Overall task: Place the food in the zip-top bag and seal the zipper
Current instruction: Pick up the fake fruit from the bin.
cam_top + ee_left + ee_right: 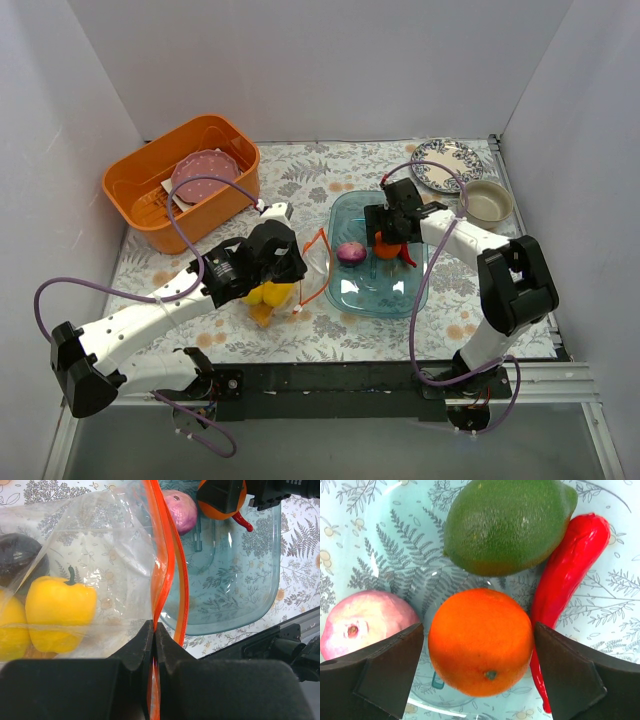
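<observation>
**Desk** (300, 165): covered with a floral cloth.

**Zip-top bag** (100, 545): clear and crinkled, lying at centre-left of the top view, just left of the tray. Its mouth gapes toward the tray.

**Zipper** (167, 580): orange-red strip. The two tracks meet at the top of the left wrist view and are parted lower down.

**Left jaws**: closed, pinching one track of the zipper where the tracks are parted.

**Food in the bag**: yellow pepper (60, 612) with a lemon (10, 630) at its left, and a dark round one (17, 555) above them, at the frame's left edge.

**Blue tray** (350, 290): clear, at the centre of the top view. It holds the rest of the food:
- purple onion (365, 620), lower left
- orange (480, 640), centre
- green fruit (507, 525), above the orange
- red chili (570, 580), upright on the right side of the right wrist view, just beside the orange and the green fruit

**Right jaws**: spread wide, one finger on either side of the orange. Contact cannot be told.

**Orange basket** (140, 190): upper left of the top view, holding a pink plate (205, 175).

**Patterned plate** (445, 165) and **bowl** (487, 200): upper right, close together.
</observation>
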Robot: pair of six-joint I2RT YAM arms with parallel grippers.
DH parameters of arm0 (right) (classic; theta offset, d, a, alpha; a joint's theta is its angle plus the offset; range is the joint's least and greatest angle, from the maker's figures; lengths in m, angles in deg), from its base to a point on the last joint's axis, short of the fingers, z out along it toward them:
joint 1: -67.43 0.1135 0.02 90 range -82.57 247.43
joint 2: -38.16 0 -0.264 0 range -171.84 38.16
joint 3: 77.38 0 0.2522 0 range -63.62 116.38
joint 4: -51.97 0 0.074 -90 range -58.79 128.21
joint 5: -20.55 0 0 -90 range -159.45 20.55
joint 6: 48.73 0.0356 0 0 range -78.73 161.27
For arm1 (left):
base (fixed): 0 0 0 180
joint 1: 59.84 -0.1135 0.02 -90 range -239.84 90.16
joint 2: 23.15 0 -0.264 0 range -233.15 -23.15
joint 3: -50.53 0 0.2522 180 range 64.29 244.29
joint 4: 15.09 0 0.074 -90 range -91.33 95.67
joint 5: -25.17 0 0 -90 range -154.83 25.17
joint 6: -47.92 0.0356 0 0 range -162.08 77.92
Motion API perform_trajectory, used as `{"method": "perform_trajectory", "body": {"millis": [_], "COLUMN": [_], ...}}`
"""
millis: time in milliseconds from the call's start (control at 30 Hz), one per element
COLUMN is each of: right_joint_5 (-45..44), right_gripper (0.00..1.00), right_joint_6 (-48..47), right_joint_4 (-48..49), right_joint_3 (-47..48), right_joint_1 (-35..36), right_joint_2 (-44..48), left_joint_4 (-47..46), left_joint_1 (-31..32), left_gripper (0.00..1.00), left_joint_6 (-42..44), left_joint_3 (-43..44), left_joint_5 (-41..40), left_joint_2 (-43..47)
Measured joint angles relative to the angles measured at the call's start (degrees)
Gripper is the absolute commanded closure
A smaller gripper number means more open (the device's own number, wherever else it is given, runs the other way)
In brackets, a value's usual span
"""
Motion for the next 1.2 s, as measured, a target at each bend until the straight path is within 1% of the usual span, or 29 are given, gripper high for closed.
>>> {"method": "perform_trajectory", "body": {"millis": [200, 267, 367, 533, 567, 733, 767, 833, 933, 967, 1067, 1200], "right_joint_5": [0.59, 0.61, 0.74, 0.57, 0.48, 0.26, 0.24, 0.02, -0.24, -0.28, -0.15, 1.42], "right_gripper": [0.02, 0.04, 0.07, 0.08, 0.09, 0.11, 0.16, 0.21, 0.32, 0.39, 0.43, 0.45], "right_joint_6": [0.02, 0.02, 0.07, 0.26, 0.37, 0.74, 0.81, 0.87, 1.11, 1.27, 1.29, 0.98], "right_joint_4": [-0.2, -0.11, -0.17, -0.2, -0.2, -0.22, -0.26, -0.28, -0.26, -0.26, -0.26, -0.66], "right_joint_3": [-1.75, -1.75, -1.75, -1.75, -1.75, -1.73, -1.68, -1.66, -1.53, -1.53, -1.55, -1.79], "right_joint_1": [0.0, 0.0, 0.0, 0.0, 0.0, -0.2, -0.24, -0.31, -0.33, -0.33, -0.33, -0.39], "right_joint_2": [2.93, 3.21, 3.26, 3.19, 3.17, 2.23, 1.88, 1.2, 1.09, 1.09, 1.16, 2.97], "left_joint_4": [0.0, 0.02, 0.02, 0.04, 0.02, -0.17, -0.13, -0.09, -0.17, -0.17, -0.17, -0.2], "left_joint_1": [0.0, 0.0, 0.0, 0.0, 0.0, 0.0, 0.0, 0.0, 0.0, 0.0, -0.02, 0.0], "left_gripper": [1.0, 1.0, 1.0, 1.0, 1.0, 1.0, 1.0, 1.0, 1.0, 1.0, 1.0, 1.0], "left_joint_6": [0.0, 0.02, 0.11, 0.09, 0.09, 0.02, 0.02, 0.04, 0.09, 0.09, 0.11, 0.11], "left_joint_3": [0.0, 0.0, 0.0, 0.0, -0.02, -0.96, -1.16, -1.27, -1.27, -1.27, -1.27, -1.27], "left_joint_5": [0.0, 0.02, 0.02, 0.0, 0.0, 0.0, 0.02, 0.0, 0.0, 0.0, 0.0, 0.0], "left_joint_2": [0.0, -0.02, -0.02, -0.02, 0.0, 0.02, 0.0, 0.0, 0.0, 0.0, 0.0, 0.0]}}
